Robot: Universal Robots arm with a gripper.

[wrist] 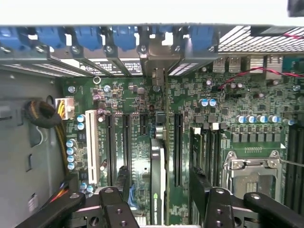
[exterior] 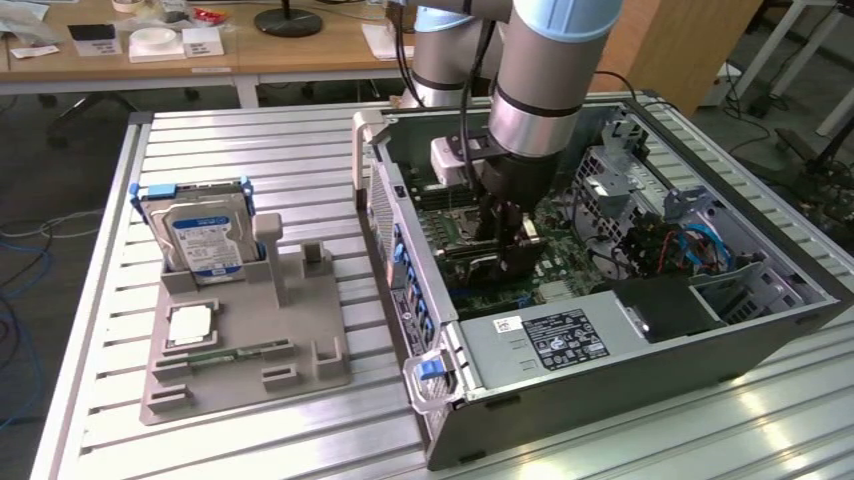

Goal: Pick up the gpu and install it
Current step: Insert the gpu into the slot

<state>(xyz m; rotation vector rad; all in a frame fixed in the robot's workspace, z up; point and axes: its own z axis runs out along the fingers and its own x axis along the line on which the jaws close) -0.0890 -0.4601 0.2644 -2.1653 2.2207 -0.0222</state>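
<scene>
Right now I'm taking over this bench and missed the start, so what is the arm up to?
The arm's gripper is reaching down inside the open computer case, open around the gpu standing edge-on in the motherboard. The card stands among the long expansion slots, its metal bracket up against the case's rear slot openings. Outside the case, a hard drive stands upright in the grey parts holder on the table.

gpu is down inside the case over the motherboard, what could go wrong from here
The gpu, held edge-on between the gripper fingers, could miss its slot among the parallel slots and jam. Its bracket could catch on the blue rear clips. Pushing down off-line might strain the motherboard.
</scene>
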